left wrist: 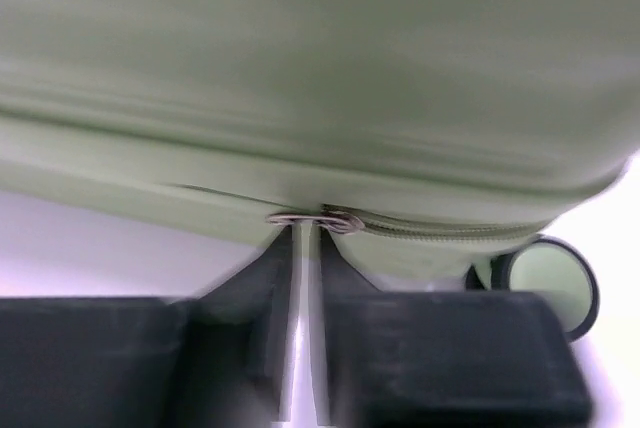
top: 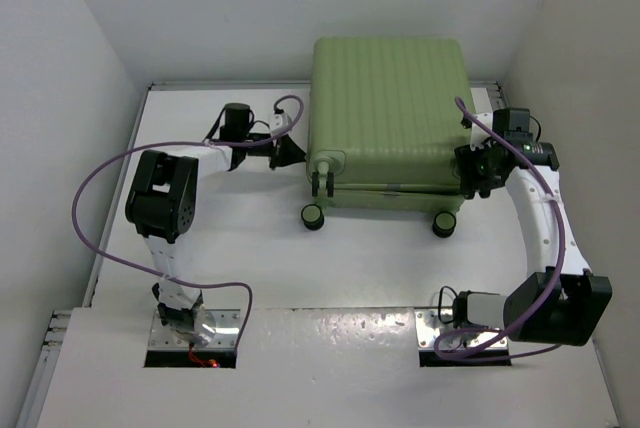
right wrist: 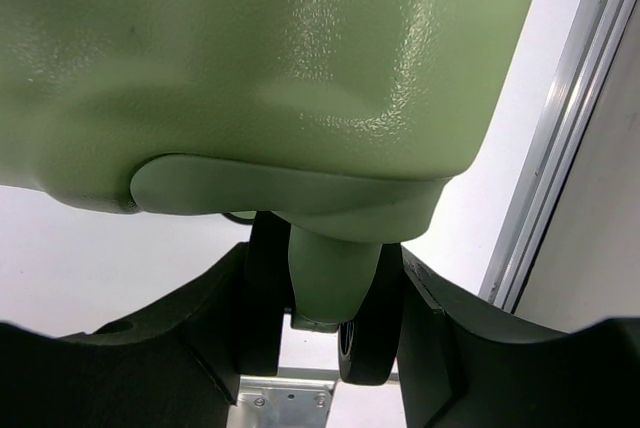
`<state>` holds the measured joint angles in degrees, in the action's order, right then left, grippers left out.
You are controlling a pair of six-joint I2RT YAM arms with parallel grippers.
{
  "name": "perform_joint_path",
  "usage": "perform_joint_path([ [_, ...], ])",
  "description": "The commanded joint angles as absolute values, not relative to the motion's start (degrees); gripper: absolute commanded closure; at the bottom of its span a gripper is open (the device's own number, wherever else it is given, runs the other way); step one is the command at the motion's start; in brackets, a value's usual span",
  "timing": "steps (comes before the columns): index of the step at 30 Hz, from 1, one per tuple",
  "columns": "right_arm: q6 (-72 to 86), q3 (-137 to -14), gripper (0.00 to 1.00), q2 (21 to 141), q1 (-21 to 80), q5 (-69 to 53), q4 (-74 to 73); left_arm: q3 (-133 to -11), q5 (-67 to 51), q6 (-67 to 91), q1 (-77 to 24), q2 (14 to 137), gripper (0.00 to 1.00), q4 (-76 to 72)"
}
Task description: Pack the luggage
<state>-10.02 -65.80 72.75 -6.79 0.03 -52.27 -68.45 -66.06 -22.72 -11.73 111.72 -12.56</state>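
Observation:
The light-green ribbed luggage (top: 385,108) lies shut at the back middle of the table, its wheels towards me. My left gripper (top: 298,156) is at its left side seam. In the left wrist view the gripper (left wrist: 305,233) is pinched almost fully together on the metal zipper pull (left wrist: 310,219) on the luggage (left wrist: 320,68). My right gripper (top: 468,176) is at the near right corner. In the right wrist view the gripper (right wrist: 325,268) is clamped around a black twin wheel (right wrist: 365,343) and its green stem under the luggage (right wrist: 250,58).
Two more black wheels (top: 313,216) (top: 443,224) stick out at the luggage's near edge. Another wheel (left wrist: 545,283) shows in the left wrist view. White walls close in the table on the left, back and right. A metal rail (right wrist: 560,138) runs along the right edge.

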Motion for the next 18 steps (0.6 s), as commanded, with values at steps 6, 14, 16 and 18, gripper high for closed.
perform_joint_path([
  [6, -13.9, -65.0, 1.0, 72.1, -7.2, 1.7, -53.3, -69.7, -71.9, -38.2, -13.2, 109.5, 0.57, -1.1],
  [14, -13.4, -65.0, 1.0, 72.2, -7.4, 1.5, -53.5, -71.4, -71.2, -38.8, -13.2, 110.1, 0.38, -1.1],
  [16, -13.5, -65.0, 1.0, 72.1, -7.4, 1.7, -53.5, -71.4, -71.2, -38.8, -12.7, 110.7, 0.37, -1.1],
  [18, -13.4, -65.0, 1.0, 72.2, -7.4, 1.7, -53.7, -71.4, -72.0, -39.3, -12.7, 110.7, 0.37, -1.1],
])
